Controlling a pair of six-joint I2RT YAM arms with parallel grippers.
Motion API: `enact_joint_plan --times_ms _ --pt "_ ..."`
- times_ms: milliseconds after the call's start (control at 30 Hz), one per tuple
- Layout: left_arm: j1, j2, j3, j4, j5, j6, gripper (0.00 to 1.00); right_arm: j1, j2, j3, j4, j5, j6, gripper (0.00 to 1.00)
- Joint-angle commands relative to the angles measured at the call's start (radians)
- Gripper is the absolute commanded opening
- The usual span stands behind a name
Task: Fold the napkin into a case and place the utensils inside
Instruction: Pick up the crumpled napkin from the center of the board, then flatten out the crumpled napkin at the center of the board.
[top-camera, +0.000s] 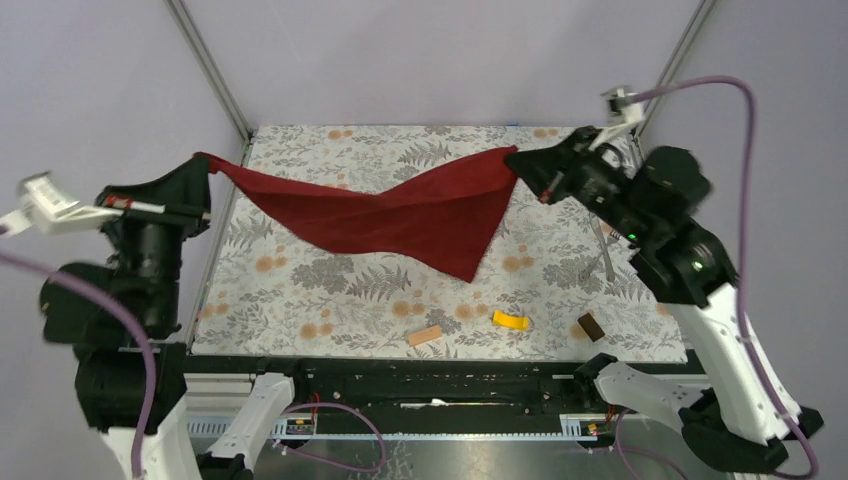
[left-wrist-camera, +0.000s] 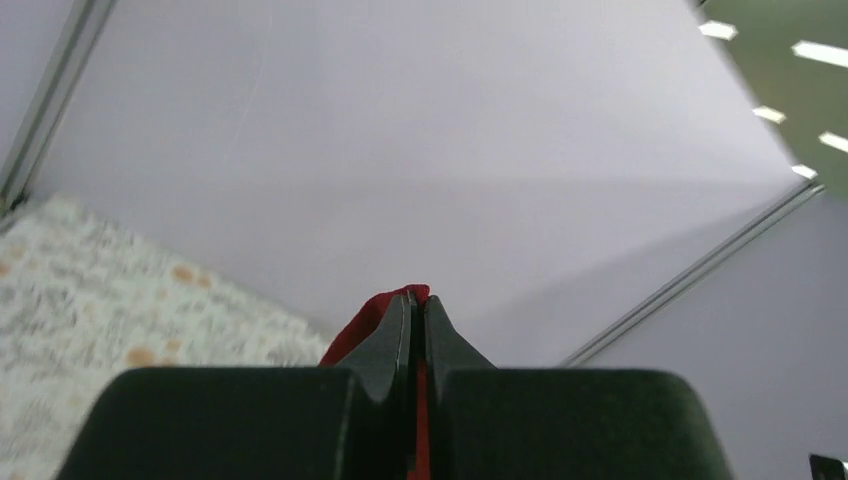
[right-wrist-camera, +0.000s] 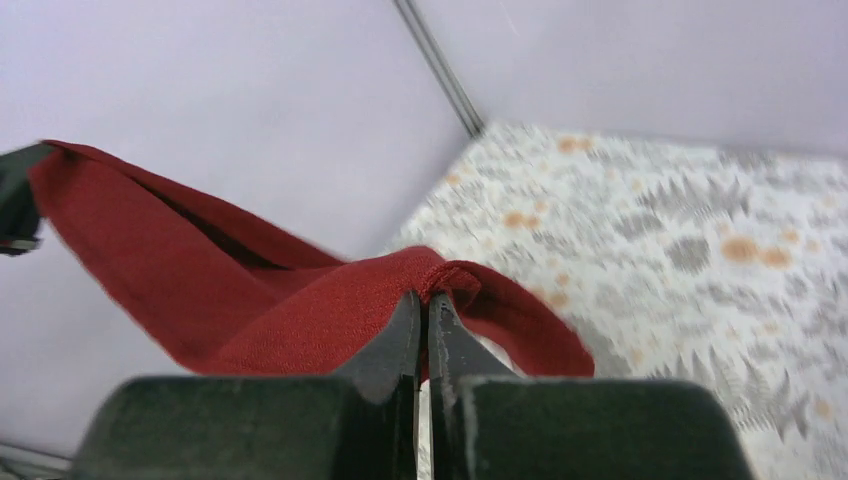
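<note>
Cloth like the napkin (top-camera: 400, 215) likely handles light and limp, so its corners are the best holds. The left gripper (top-camera: 205, 163) and right gripper (top-camera: 517, 165) each pinch one corner tightly, stretching the napkin sagging above the table (top-camera: 300, 290). The left corner hangs past the table's edge. The utensils (top-camera: 603, 250) crowd the right side, and room to move lies nearer the middle.

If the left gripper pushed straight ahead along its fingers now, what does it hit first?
Beyond the napkin corner that the left gripper pinches, likely just the pale wall; depth is unclear.

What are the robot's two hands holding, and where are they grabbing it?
The napkin: the left gripper pinches its left corner, the right gripper its right corner.
</note>
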Motion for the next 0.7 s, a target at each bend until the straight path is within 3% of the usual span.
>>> enact_joint_plan --times_ms 0,133,300,500,667 --pt "0.001 0.03 0.03 0.027 -0.063 0.027 0.0 0.01 -0.015 0.036 0.1 -0.051 0.019 0.0" --pt "0.001 0.108 0.021 0.083 -0.153 0.049 0.0 0.01 0.079 0.094 0.124 0.045 0.033 0.0" --pt "0.001 0.281 -0.033 0.191 -0.276 0.094 0.0 -0.012 0.334 0.228 0.121 0.145 -0.012 0.0" --pt "0.016 0.582 -0.036 0.327 -0.293 0.114 0.0 -0.098 0.654 0.338 0.206 0.119 -0.025 0.0" --pt "0.092 0.824 -0.024 0.439 -0.236 0.086 0.0 -0.17 0.932 0.49 0.247 0.059 -0.024 0.0"
